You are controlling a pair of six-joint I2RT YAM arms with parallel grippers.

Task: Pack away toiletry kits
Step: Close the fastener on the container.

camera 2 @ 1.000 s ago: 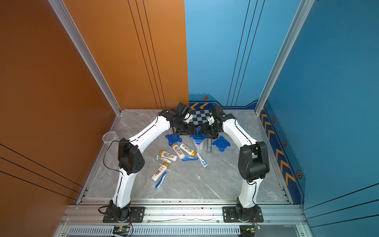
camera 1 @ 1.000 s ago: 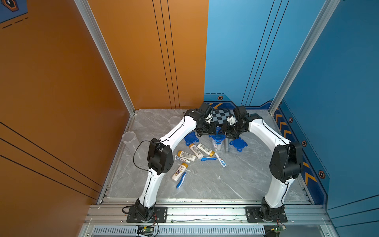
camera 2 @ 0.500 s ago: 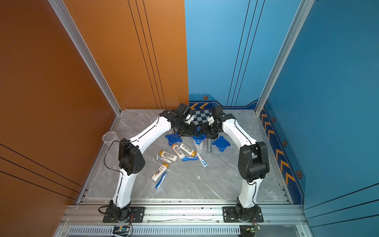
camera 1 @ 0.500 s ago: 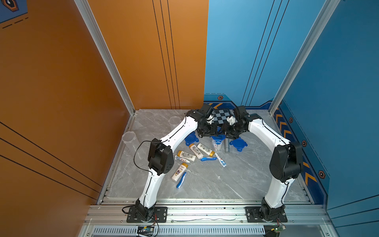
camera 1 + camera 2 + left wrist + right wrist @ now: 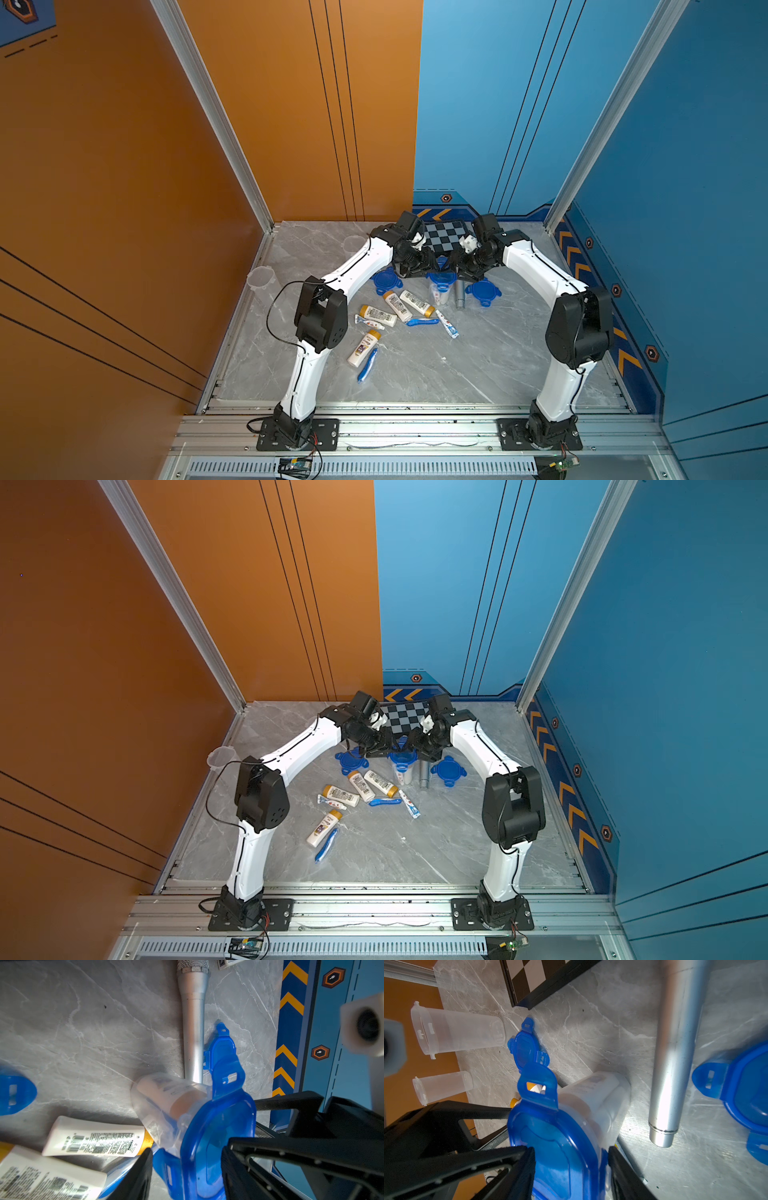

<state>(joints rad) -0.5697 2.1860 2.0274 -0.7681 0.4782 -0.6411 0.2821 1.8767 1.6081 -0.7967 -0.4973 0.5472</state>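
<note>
Cup point(image 5: 164, 1095) of clear, faintly frosted plastic; lid point(image 5: 218, 1126) of translucent glossy blue plastic; bottle point(image 5: 93, 1142) of smooth white plastic, printed; microphone point(image 5: 193, 1022) of brushed silver metal; tabletop point(image 5: 83, 1032) matt grey, marble-veined.

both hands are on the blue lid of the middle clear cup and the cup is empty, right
Not empty. The left wrist view shows a white bottle through the wall of the clear cup. The left hand and right hand are on its blue lid, as you say.
</note>
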